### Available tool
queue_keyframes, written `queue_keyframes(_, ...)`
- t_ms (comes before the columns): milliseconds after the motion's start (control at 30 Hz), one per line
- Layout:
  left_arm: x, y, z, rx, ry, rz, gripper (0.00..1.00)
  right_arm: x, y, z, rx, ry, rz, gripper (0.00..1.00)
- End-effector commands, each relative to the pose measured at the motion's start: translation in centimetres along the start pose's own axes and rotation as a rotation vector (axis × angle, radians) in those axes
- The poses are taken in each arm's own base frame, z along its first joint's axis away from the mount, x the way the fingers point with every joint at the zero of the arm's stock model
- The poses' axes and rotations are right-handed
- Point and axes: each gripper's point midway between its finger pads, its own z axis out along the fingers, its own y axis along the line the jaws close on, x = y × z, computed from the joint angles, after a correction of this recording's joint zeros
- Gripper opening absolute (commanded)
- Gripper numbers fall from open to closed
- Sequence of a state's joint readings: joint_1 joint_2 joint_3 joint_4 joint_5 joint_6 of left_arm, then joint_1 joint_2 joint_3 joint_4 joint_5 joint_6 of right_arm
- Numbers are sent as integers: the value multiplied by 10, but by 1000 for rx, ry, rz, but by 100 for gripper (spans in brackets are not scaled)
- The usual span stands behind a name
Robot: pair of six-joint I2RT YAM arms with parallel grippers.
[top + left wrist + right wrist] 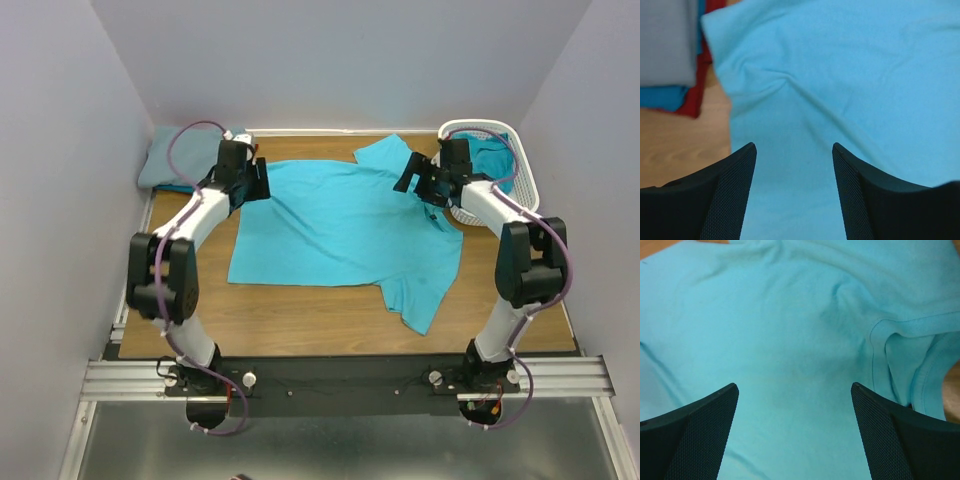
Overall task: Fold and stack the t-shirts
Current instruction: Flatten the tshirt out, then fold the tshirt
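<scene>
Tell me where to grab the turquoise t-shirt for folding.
Probably from above, along its far edge: left hand at the hem corner, right hand at the shoulder by the far sleeve. The turquoise t-shirt lies flat and spread, so only edges offer cloth.

Two arms, the left arm (190, 225) and right arm (500, 210), carry two tools, the left tool (256, 180) and right tool (415, 180). There are five shirts: turquoise shirt (340, 225), grey shirt (665, 40), blue shirt (660, 97), red shirt (697, 95) and teal shirt (492, 155). There is one basket (527, 185).
</scene>
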State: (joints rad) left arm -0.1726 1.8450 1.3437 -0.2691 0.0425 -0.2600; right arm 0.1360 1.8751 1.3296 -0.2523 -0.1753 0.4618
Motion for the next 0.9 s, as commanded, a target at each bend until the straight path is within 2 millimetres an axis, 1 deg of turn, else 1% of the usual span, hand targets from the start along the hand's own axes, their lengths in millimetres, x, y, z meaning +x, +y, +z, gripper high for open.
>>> queue_keyframes(0, -10, 20, -53, -158, -190, -87, 71, 5, 0, -28, -8, -12, -31, 100)
queue_keyframes(33, 20, 33, -54, -213, -164, -132, 70, 9, -2, -34, 0, -18, -34, 100)
queue_keyframes(67, 28, 37, -60, -230, -174, -155, 71, 10, -2, -37, 0, -19, -32, 100)
queue_keyframes(100, 26, 38, -77, -228, -217, -178, 70, 12, -3, -39, 0, -18, -31, 100)
queue_keyframes(133, 31, 40, -81, -229, -234, -200, 70, 14, -3, -41, -1, -17, -32, 100)
queue_keyframes(167, 56, 47, -82, -251, -210, -239, 69, 14, -2, -44, -4, -22, -32, 100)
queue_keyframes(200, 55, 46, -95, -237, -250, -262, 68, 19, -5, -45, 1, -13, -25, 100)
queue_keyframes(233, 58, 46, -99, -229, -267, -278, 68, 20, -4, -46, -2, -15, -26, 100)
queue_keyframes(267, 75, 52, -101, -248, -253, -291, 67, 22, -5, -47, -2, -12, -24, 100)
queue_keyframes(300, 74, 51, -110, -240, -280, -319, 66, 23, -5, -49, -1, -14, -24, 100)
queue_keyframes(333, 84, 54, -111, -249, -267, -325, 65, 25, -6, -49, 1, -12, -22, 100)
queue_keyframes(400, 87, 54, -118, -242, -276, -345, 63, 26, -6, -51, 2, -15, -18, 100)
queue_keyframes(467, 101, 59, -119, -265, -251, -356, 63, 31, -12, -52, 18, -11, -10, 100)
queue_keyframes(500, 104, 60, -120, -274, -248, -368, 61, 32, -11, -54, 20, -16, -4, 100)
queue_keyframes(567, 112, 60, -119, -272, -234, -395, 60, 41, -17, -56, 35, -6, 6, 100)
queue_keyframes(633, 125, 62, -117, -281, -207, -413, 58, 42, -20, -60, 48, -21, 12, 100)
queue_keyframes(667, 131, 62, -115, -281, -184, -415, 56, 48, -26, -60, 69, -19, 19, 100)
queue_keyframes(767, 146, 60, -111, -274, -138, -419, 56, 53, -36, -66, 105, -36, 23, 100)
queue_keyframes(867, 162, 59, -106, -272, -97, -428, 55, 56, -36, -71, 105, -40, 18, 100)
